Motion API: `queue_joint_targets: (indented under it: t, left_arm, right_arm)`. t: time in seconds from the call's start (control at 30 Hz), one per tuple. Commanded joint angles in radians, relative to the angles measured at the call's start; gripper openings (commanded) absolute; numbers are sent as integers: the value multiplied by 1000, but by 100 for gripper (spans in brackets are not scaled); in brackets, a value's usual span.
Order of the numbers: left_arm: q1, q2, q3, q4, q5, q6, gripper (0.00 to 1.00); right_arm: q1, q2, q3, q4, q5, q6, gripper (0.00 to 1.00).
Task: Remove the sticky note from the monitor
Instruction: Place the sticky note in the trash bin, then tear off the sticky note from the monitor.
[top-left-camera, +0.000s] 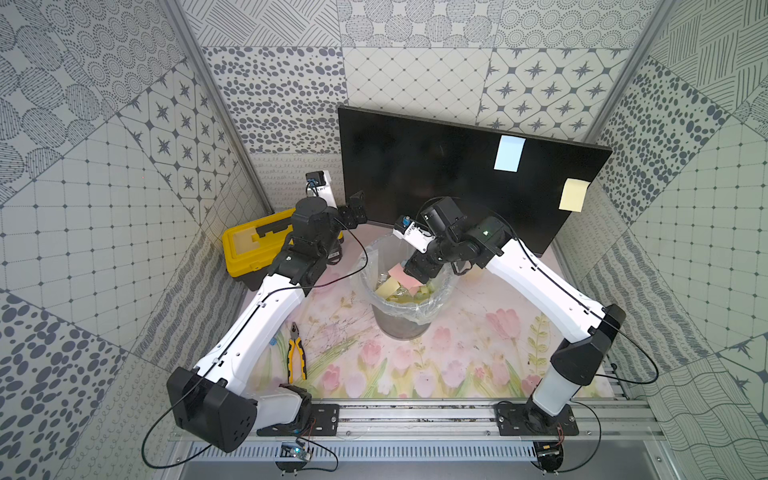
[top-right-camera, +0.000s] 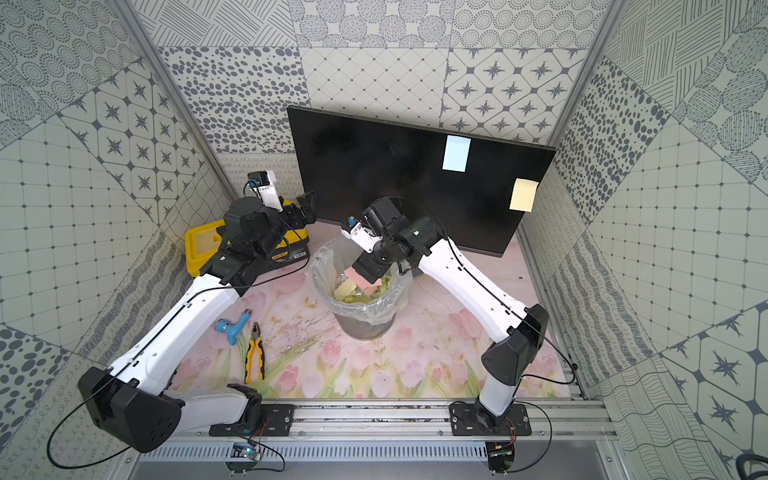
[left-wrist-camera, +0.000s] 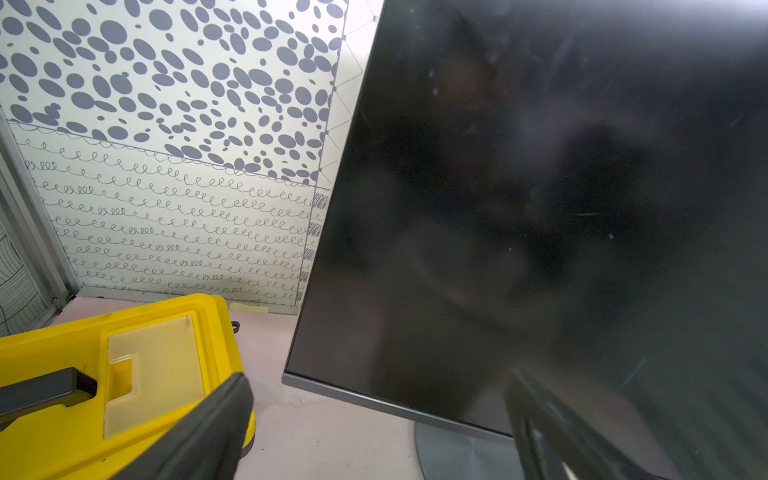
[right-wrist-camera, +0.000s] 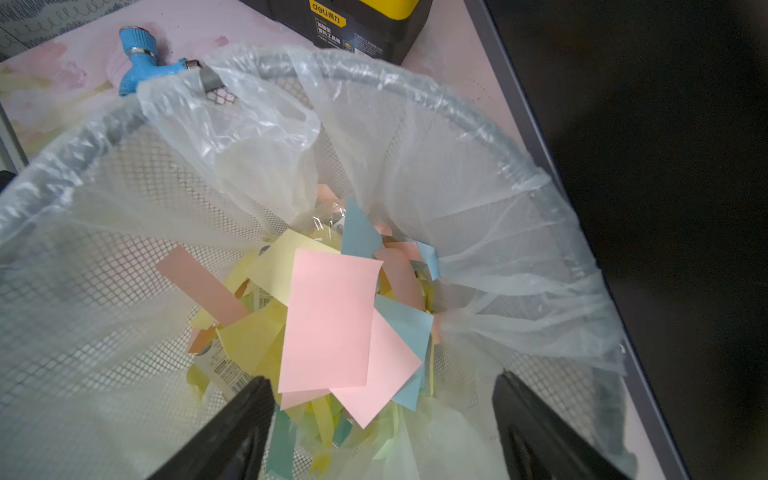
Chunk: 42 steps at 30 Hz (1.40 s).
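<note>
Two grippers, both with fingers spread and nothing between them. My right gripper (right-wrist-camera: 380, 380) hangs over the mouth of the lined wastebasket (right-wrist-camera: 415, 97), with a pink note (right-wrist-camera: 328, 324) lying loose on the paper heap below and the mesh wall close on either side. My left gripper (left-wrist-camera: 378, 378) faces the monitor (top-left-camera: 415, 166) near its lower left corner, the yellow toolbox (left-wrist-camera: 62, 345) just beside it. Along the table's far edge, the monitor carries a blue sticky note (top-left-camera: 509, 153) near its top edge and a yellow sticky note (top-left-camera: 573, 195) overhanging its right edge. Both are well apart from my grippers.
</note>
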Motion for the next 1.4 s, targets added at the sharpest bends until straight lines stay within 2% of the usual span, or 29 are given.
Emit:
queue_joint_targets:
  t: [0.0,0.23,0.33,0.4,0.53,0.77,0.93,1.07,1.23,1.37]
  left_arm:
    - [8,15,34,31,50,27,99]
    - [11,38,51,50,121,26,99]
    - [9,48,52,69,186,32,99]
    - [10,59,64,71,238,39,99]
    - [10,90,105,60,347,38,99]
    - [7,144,166,48,444,-18,99]
    - [-5,193,246,4,482,-54,99]
    - [-17,261,354,-65,556,-80,99]
    - [-56,339,472,-105,606,-86,99]
    - [-89,402,571,-142,640,-83,99]
  right_arm:
    - [2,-56,41,16,50,-8,95]
    - [-29,-112,64,16,97,32,97]
    - [-40,-145,59,16,138,47,97]
    - [-66,-172,48,21,118,72,97]
    - [-130,-273,-52,97,97,130,97]
    - [-254,-447,-217,211,67,219,97]
    - [-396,-537,-266,238,-25,280,97]
    - [-525,-596,-307,272,-137,343,97]
    - [-726,-644,-361,368,-381,471,95]
    - [-892,-668,-428,540,-602,664,92]
